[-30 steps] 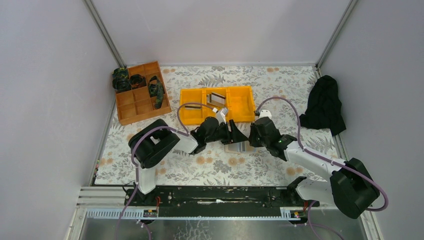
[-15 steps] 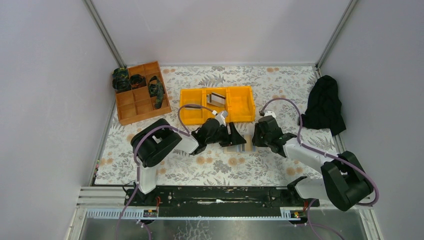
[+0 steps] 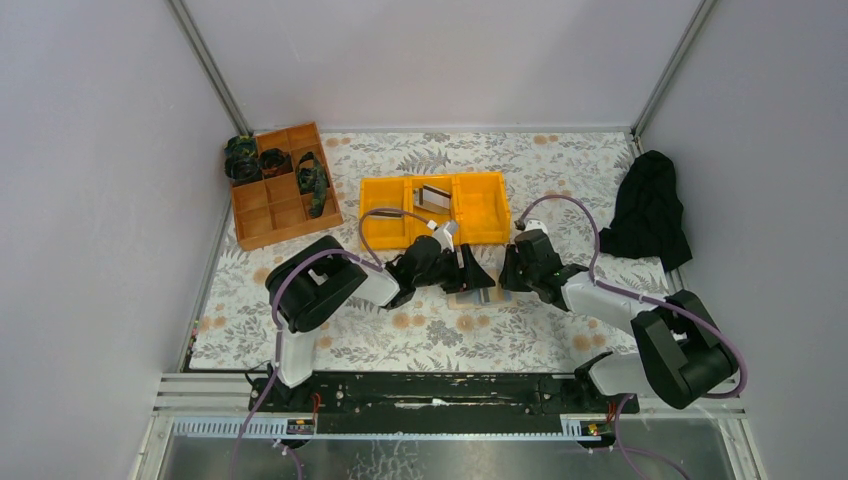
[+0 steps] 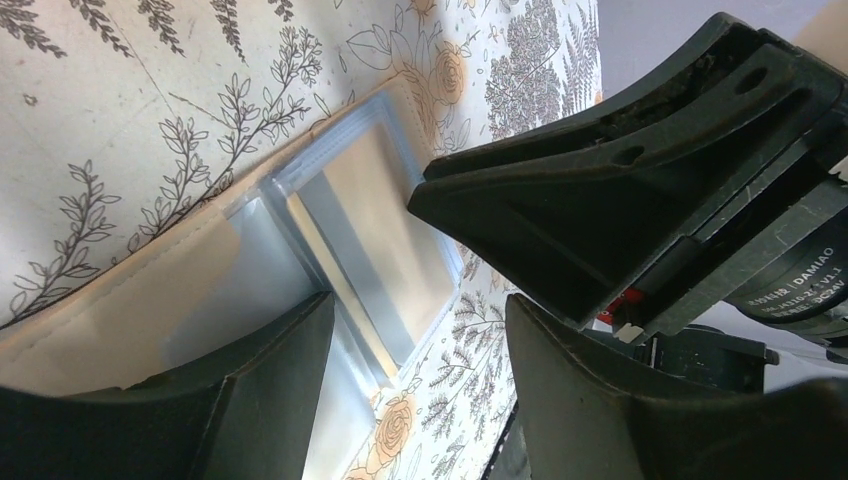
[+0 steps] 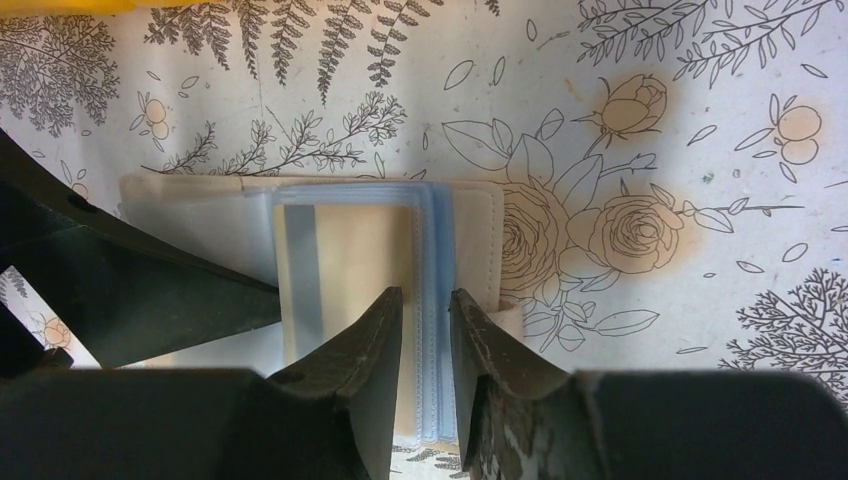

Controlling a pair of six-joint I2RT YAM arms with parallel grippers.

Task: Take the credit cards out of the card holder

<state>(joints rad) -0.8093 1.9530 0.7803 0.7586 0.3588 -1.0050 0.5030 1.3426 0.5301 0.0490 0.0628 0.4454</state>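
The open card holder (image 5: 470, 222) lay with its long axis left–right. Toward its right end the right gripper (image 5: 427, 300), nearly closed, straddled the sleeve edge (image 5: 430, 230), though whether it had a grip could not be told. The left gripper (image 4: 418, 305) gaped opposite, empty.

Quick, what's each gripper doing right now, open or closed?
Left gripper: open, spread over the card holder, gripping nothing.
Right gripper: slightly open, astride the edge of the card holder's plastic sleeves.

Even, diffuse overhead light fills the scene, casting only faint, short shadows on the floral counter (image 3: 560, 160), while up close the left pincer (image 4: 418, 300) and right pincer (image 5: 427, 298) loom as dark, soft-edged shapes and the card holder (image 5: 470, 230) sleeves catch a milky sheen.
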